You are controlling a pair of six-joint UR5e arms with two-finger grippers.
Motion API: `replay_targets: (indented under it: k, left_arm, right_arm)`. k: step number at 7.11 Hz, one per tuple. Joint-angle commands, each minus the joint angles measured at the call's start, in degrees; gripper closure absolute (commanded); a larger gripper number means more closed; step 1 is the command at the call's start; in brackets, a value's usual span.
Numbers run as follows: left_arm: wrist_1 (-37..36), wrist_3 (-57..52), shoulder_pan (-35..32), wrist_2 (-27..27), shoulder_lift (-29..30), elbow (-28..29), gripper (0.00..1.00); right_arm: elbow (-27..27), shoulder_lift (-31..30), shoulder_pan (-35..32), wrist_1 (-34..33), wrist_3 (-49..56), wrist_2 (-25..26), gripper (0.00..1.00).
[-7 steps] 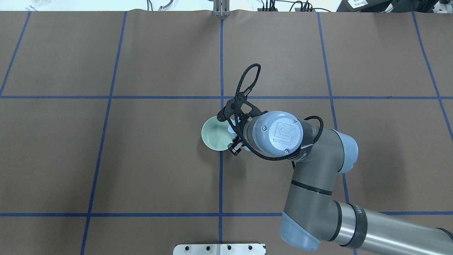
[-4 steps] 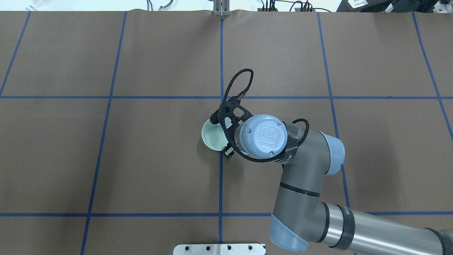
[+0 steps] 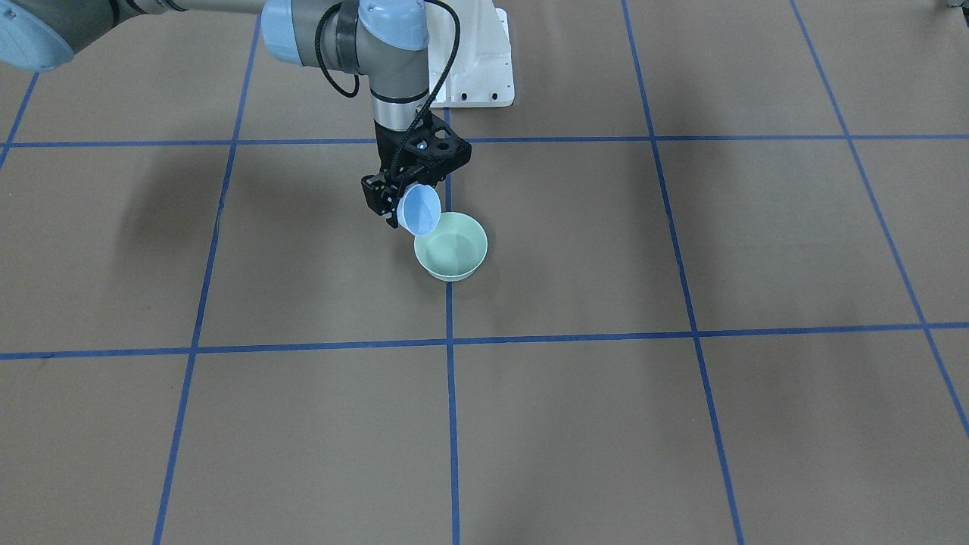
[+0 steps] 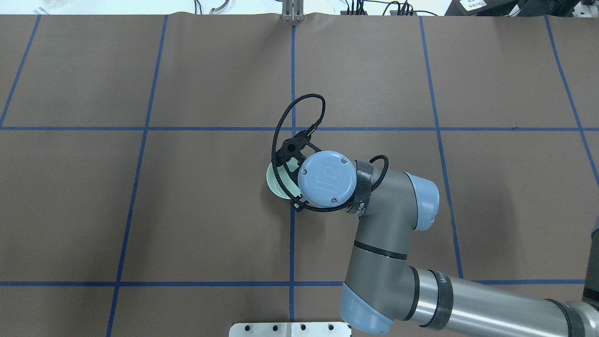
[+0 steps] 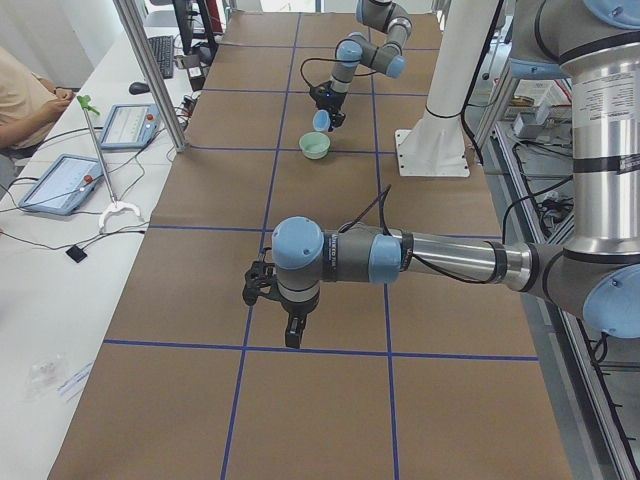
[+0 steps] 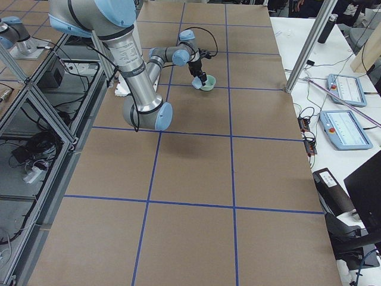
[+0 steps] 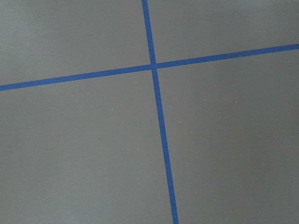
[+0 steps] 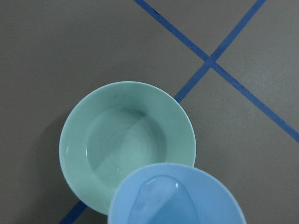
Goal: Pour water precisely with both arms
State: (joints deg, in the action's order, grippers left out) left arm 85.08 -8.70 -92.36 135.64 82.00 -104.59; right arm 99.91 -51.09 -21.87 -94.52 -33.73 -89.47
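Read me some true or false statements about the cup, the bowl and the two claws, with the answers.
1. The cup is tilted over the bowl. True.
2. The left claw holds the cup. False: the right claw holds it.
3. The bowl sits on a tape line. True.
4. A second bowl lies under the left claw. False: its wrist view shows only a tape cross.
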Motion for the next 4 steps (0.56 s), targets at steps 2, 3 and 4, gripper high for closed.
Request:
replay_targets:
  k: [2, 3, 4]
  left_arm:
    - [-0.09, 0.0, 0.07, -0.02, 0.0, 0.0, 0.0]
    - [-0.09, 0.0, -0.02, -0.02, 0.0, 0.43, 0.0]
    - [-0.09, 0.0, -0.02, -0.02, 0.09, 0.44, 0.0]
  right_arm:
    - [-3.21, 3.26, 0.07, -2.07, 0.06, -0.62, 1.0]
    - [-3.31, 3.36, 0.07, -2.33, 0.06, -0.62, 1.0]
    - [-3.32, 3.8, 0.07, -3.81, 0.41, -0.62, 1.0]
